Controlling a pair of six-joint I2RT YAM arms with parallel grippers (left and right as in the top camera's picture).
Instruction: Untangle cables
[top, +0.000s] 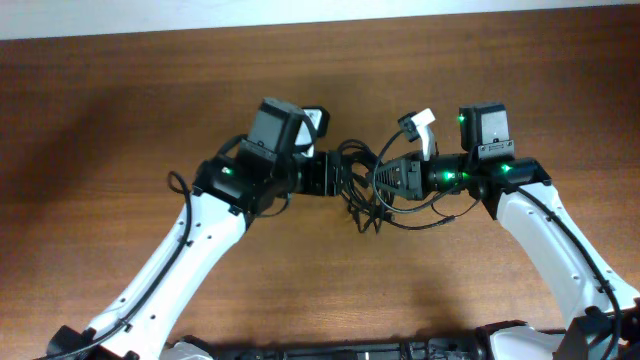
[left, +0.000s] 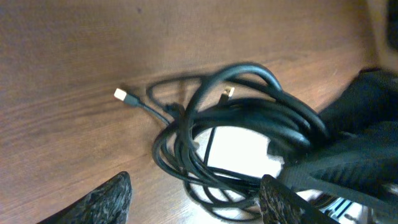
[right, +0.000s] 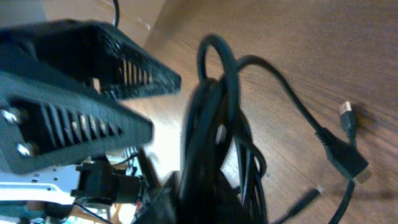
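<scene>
On the brown wooden worktop (top: 120, 100), the left arm reaches in from the lower left, and the left tool (top: 335, 180) sits at the left edge of the tangle. Its two fingers (left: 115, 202) are spread wide in the left wrist view and grip nothing; the cords lie just ahead of them. The cables (top: 362, 195) are over the middle of the worktop between the two tools, a black bundle of overlapping loops, lifted and hanging above the wood. One thin cord trails out to the left and ends in a small gold-tipped plug (left: 121, 95) hanging above the wood. A second plug (right: 347, 115) hangs in the air on the far side of the bundle. The right tool (top: 385, 180) meets the tangle from the right, its fingers pressed together around several strands – the bundle rises straight out of it in the right wrist view.
</scene>
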